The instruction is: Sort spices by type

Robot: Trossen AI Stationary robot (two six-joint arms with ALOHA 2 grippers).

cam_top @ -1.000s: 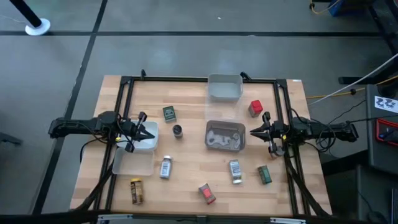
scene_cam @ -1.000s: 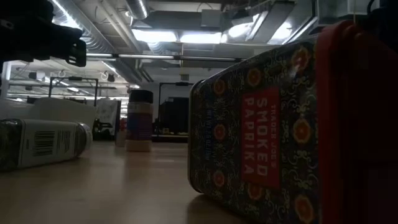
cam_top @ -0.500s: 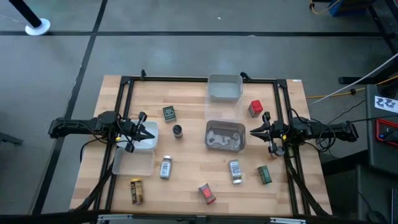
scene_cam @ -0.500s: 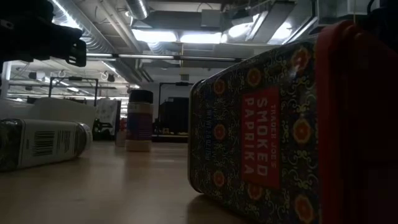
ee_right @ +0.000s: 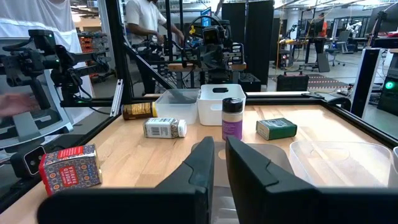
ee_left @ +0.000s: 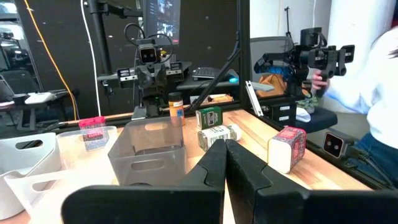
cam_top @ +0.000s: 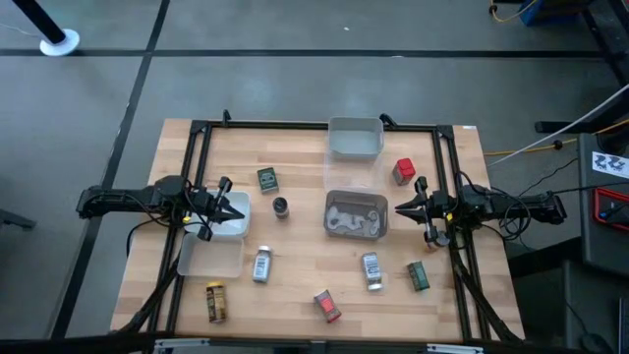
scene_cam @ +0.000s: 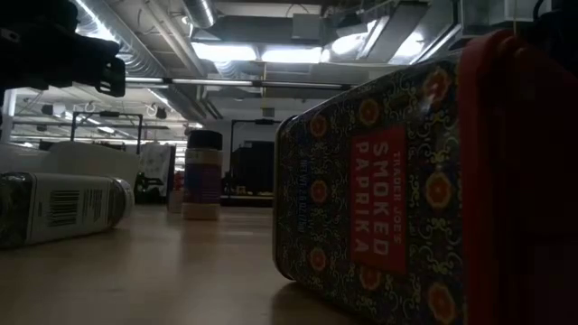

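The spices lie scattered on the wooden table. In the high view I see a green tin, a small dark round jar, a red box, two silver-grey jars, a second green tin, a second red box and a yellow-brown jar. My left gripper hovers shut over a white tray. My right gripper hovers slightly open beside the right end of the middle clear tray. Neither touches anything.
A clear tray sits at the far edge and another near the left arm. A black frame borders the table. The low view is filled by the paprika box. A person stands beyond the table.
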